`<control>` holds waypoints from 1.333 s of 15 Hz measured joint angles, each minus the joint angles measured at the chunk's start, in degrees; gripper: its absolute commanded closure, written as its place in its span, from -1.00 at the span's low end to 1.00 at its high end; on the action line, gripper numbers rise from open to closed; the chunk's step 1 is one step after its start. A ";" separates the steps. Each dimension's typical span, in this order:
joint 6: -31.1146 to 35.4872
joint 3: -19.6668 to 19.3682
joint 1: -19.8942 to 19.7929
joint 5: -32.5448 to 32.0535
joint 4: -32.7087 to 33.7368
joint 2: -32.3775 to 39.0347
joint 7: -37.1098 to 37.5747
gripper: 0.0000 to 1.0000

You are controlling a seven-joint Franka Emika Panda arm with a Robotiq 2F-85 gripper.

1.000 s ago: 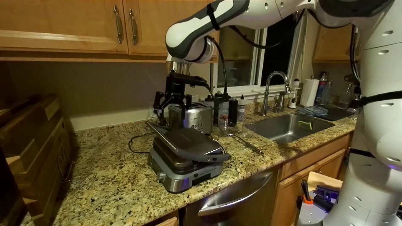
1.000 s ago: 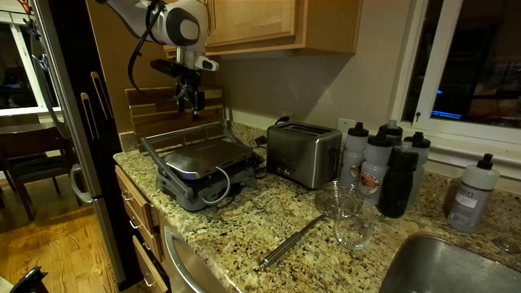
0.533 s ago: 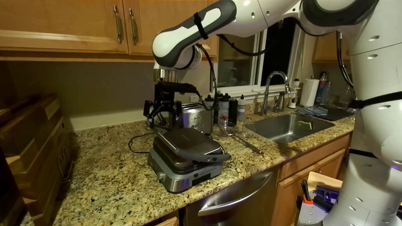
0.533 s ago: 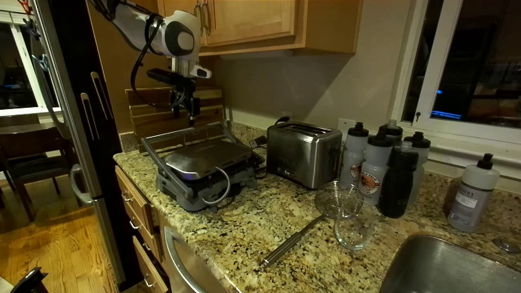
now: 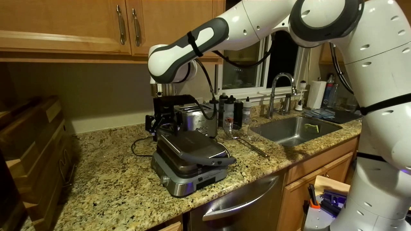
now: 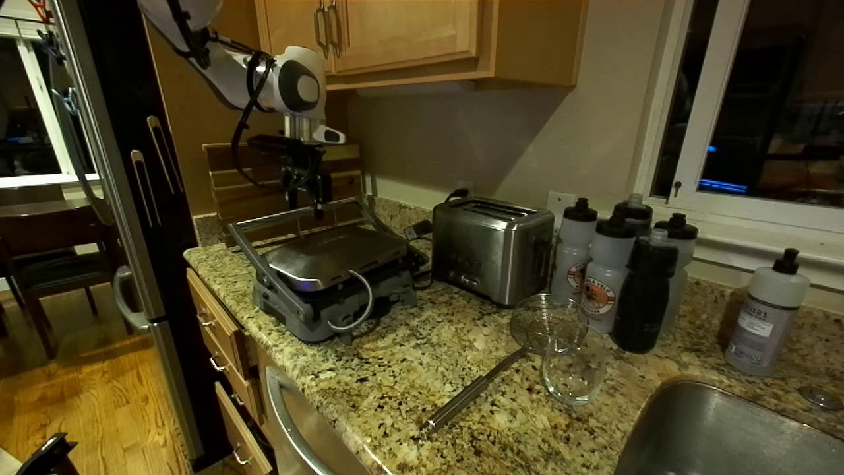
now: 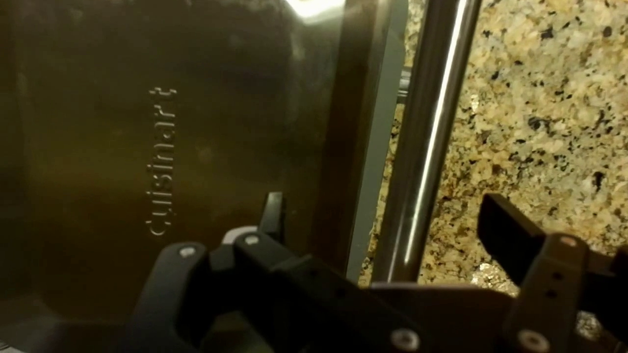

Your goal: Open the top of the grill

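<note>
Wrist view — tool (image 7: 385,206) spread wide, grill handle (image 7: 425,147) showing between fingertips (image 7: 505,230).

Silver-grey grill (image 5: 191,180) on the counter (image 5: 109,179) — its dark top (image 5: 192,142), embossed Cuisinart, lying closed

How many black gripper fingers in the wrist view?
2, apart: one black angular finger seen over the flat dark metal lid, the other black finger over the speckled beige granite counter. The cylindrical shiny steel handle bar shows between them.

Glossy lid (image 7: 235,142), polished metal handle (image 7: 425,147)
</note>
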 measured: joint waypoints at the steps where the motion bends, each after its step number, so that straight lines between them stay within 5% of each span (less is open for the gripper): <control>1: -0.17 -0.04 0.12 -0.25 0.67 0.75 0.00 -1.00; 4: -0.64 -0.16 0.55 -0.53 2.47 2.59 0.00 -0.39; 5: -0.79 -0.16 0.63 -0.53 3.00 3.10 0.00 -0.39; 14: -1.44 -0.41 0.68 -0.48 5.32 4.11 -0.02 0.78; 20: -1.75 -0.56 0.40 0.63 5.66 4.15 0.05 0.87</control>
